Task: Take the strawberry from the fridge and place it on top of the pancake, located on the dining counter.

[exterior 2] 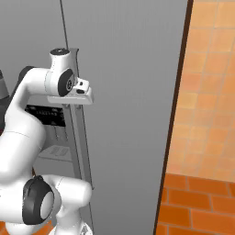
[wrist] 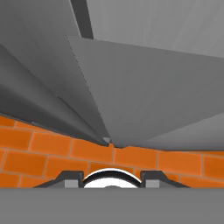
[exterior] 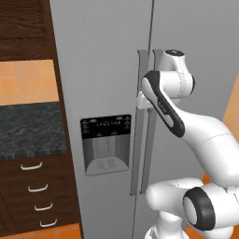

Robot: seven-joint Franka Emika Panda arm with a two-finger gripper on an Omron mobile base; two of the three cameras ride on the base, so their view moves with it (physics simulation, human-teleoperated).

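Fridge (exterior: 107, 70), both doors closed, arm at the handles

Grey side-by-side unit; 2 long vertical handles (exterior: 140, 135) at the centre seam; black dispenser panel (exterior: 106, 144), its small print unreadable. Gripper (exterior 2: 82, 94) at the right-hand handle; grasping or released, cannot tell. Left: dark wood drawers (exterior: 37, 196), dark speckled counter (exterior: 30, 130). Orange brick floor (wrist: 52, 153).

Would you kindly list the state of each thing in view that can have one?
fridge: both doors shut.
fridge handles: upright, side by side at the door seam.
gripper: at the fridge handles near their upper end; whether it is open or shut is hidden.
drawers: all shut.
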